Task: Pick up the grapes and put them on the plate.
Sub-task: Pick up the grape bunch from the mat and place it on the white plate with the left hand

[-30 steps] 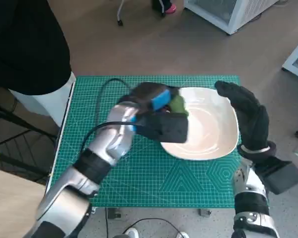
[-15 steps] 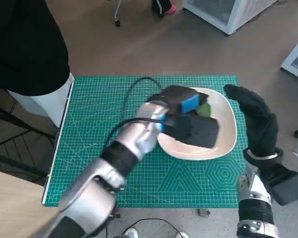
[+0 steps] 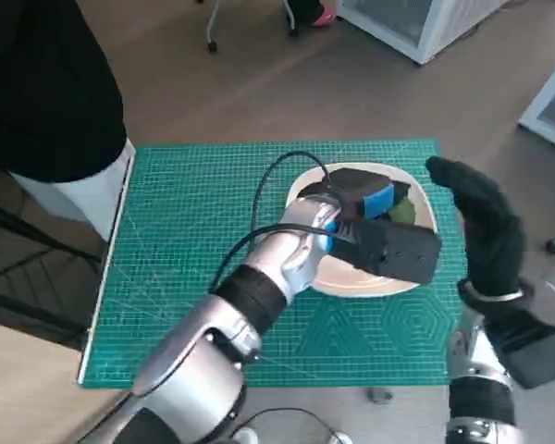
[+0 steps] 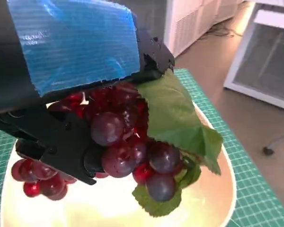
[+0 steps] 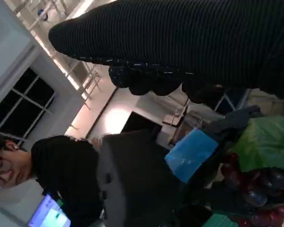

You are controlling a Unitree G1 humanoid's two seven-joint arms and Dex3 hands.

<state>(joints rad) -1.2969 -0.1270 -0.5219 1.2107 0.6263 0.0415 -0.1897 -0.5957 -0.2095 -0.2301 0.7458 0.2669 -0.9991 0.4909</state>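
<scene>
Grapes [image 4: 128,151] hung in the left hand [image 3: 365,199], gripped just above the plate [image 3: 351,277] near the tabletop's far right corner. Right hand [image 3: 486,227] was spread, holding nothing, beside the plate. Best lower until fruit rests inside, then release.

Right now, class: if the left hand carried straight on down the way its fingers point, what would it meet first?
Most likely the plate. The left hand holds the grapes over it, and the bunch hangs just above the pale surface, so the grapes would touch down first. How much gap is left is hard to judge.
</scene>
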